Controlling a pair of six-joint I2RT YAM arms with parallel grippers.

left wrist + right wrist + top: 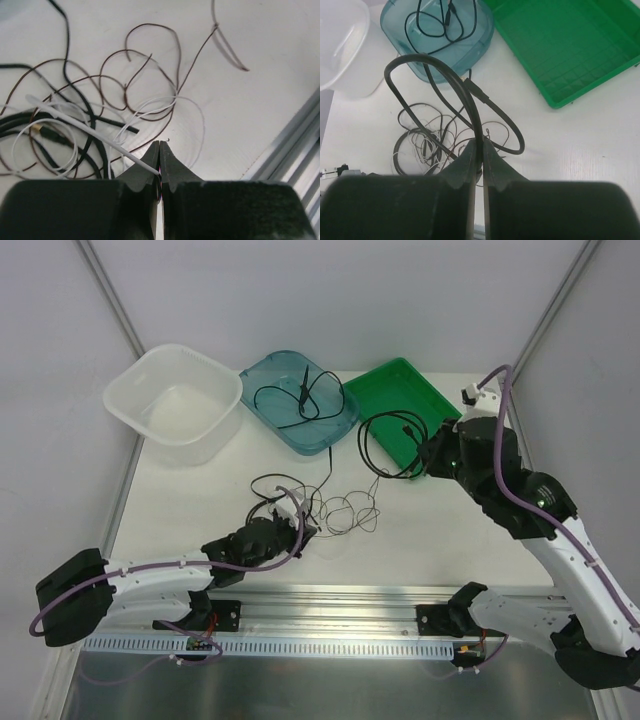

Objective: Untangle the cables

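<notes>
Cord point(300, 400) in teal tray point(250, 375); left gripper point(159, 150) closed on white cable point(85, 128), right gripper point(481, 145) on black cable point(415, 56)

Table point(450, 530): white
Containers: 1 clear tub point(190, 445), 1 blue tray point(300, 440), 1 green tray point(400, 390)
Loose: tangled cables point(340, 510)

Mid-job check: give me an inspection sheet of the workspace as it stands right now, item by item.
Surface: white table, no spill seen.
Job's things: tangle of thin brown, white and black cords on the table by the left arm; a black cord coiled in the teal tray; no cord in the white tub.
Clutter: nothing seen.
Hands: left hand shut on a thin white cord; right hand shut on a thick black cord, its loop raised near the green tray.
Cables: purple hoses run along both arms.
Surroundings: aluminium rail at the near edge; plain pale walls.
</notes>
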